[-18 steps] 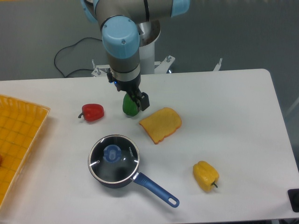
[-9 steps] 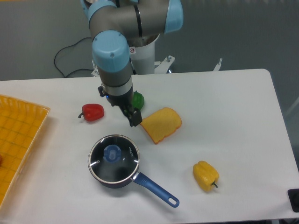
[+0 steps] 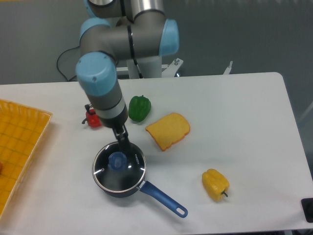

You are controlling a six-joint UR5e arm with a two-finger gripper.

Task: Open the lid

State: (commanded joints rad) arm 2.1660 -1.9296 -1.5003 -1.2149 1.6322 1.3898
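Reaching down over the saucepan [image 3: 128, 179], the robot arm is at the step where it lines up to take the lid [image 3: 120, 167]. The lid sits flat and closed on top of the saucepan, and nothing has lifted it yet. Its round blue knob [image 3: 117, 160] is right in the middle of the glass.

The end effector [image 3: 123, 146] hangs just above the back edge of the lid, a bit behind and to the side of the knob. Its dark fingers point down. I cannot tell if the fingers are spread apart or pressed together, because they look like one thin dark shape from here. It does not seem to be pinching anything.

I think the next move needs the end effector to slide a little so the knob is right between its fingers. Then it has to go down, pinch the knob, and lift straight up. If it comes down where it is now, it might bump the glass instead.

Other things lie around the saucepan. A green pepper [image 3: 139, 108] and a red pepper [image 3: 93, 119] sit behind it. A yellow slice of bread is behind it and off to one side. A yellow pepper [image 3: 215, 184] lies beyond the end of the long blue handle [image 3: 164, 198]. A yellow tray [image 3: 19, 147] is at the left edge of the white tabletop [image 3: 244, 122].

Apart from "KONKA" on the lid, I see no words or labels I can read on any of these things.
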